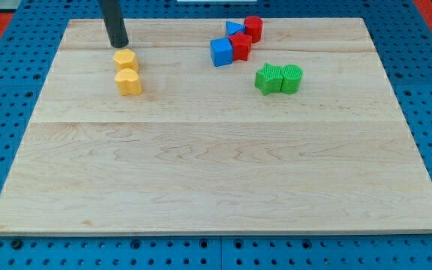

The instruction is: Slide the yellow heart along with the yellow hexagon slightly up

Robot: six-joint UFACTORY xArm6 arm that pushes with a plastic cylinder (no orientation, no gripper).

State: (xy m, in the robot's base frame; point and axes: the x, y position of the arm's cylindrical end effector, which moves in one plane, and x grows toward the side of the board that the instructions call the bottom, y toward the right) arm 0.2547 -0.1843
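Rod upper part cut off at the view's top, my tip [118, 45] on the wooden board [216, 172] (no jaws, holding nothing), just above yellow hexagon [125, 60], yellow heart [128, 82] touching below it, view's upper left.

My tip [118, 45] sits just above the yellow hexagon [125, 60], which touches the yellow heart [128, 82].

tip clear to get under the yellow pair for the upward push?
Probably not directly. My tip sits just above the yellow hexagon, with the yellow heart below it. It would have to skirt round them; the board beside and below looks free.
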